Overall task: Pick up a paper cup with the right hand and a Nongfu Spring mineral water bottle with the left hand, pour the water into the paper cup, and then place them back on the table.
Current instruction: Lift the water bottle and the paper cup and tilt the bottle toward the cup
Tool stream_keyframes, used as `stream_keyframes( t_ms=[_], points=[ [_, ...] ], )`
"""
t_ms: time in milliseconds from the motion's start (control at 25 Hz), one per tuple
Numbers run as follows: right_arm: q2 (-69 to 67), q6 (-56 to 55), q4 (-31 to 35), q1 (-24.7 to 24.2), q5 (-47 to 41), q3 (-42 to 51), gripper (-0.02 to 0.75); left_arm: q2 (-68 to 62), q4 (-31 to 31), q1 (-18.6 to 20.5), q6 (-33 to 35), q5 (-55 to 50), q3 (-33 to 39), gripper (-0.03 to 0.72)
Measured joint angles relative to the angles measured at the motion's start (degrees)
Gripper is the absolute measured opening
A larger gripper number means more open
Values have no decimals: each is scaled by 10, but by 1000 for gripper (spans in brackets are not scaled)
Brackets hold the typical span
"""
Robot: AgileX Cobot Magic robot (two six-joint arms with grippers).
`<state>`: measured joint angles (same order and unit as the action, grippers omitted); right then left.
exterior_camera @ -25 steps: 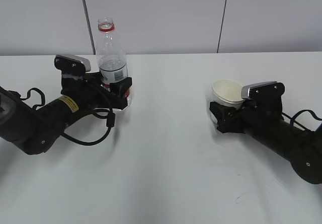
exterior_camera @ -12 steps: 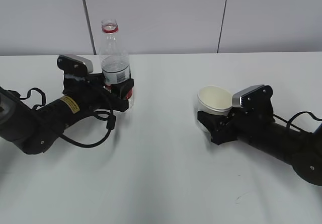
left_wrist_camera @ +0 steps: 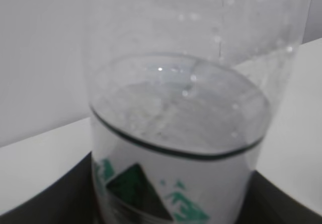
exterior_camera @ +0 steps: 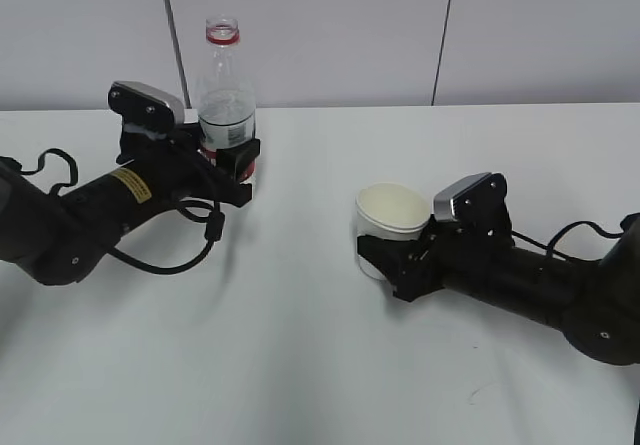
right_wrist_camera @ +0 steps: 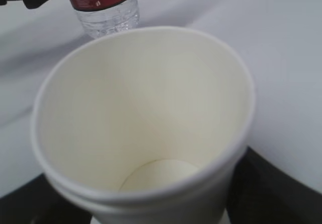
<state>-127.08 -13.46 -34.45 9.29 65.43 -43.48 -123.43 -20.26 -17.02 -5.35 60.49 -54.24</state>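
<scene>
The left hand [exterior_camera: 232,160] held the upright bottle [exterior_camera: 224,100] near the table's [exterior_camera: 300,365] far left edge. The right hand [exterior_camera: 385,260] clasped the empty cup [exterior_camera: 390,225] near the middle.

Pale panelled wall [exterior_camera: 330,35] with dark vertical seams behind.

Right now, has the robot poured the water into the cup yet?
Not yet. Done: the left hand grips the Nongfu Spring mineral water bottle, and the right hand holds the paper cup. In hand: bottle and cup are apart, the bottle upright with water inside and no cap. The cup looks dry and empty. Left: pouring, then setting both back on the table.
</scene>
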Motion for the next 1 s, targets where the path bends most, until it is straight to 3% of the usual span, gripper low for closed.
stream_keyframes(
  t_ms=[520,1000],
  points=[
    [30,-126,-96,28,-95,-76,507,50,22,0,102,-102,1,430],
    [30,-173,-146,29,-121,-102,507,71,26,0,316,-180,1,430]
  ],
)
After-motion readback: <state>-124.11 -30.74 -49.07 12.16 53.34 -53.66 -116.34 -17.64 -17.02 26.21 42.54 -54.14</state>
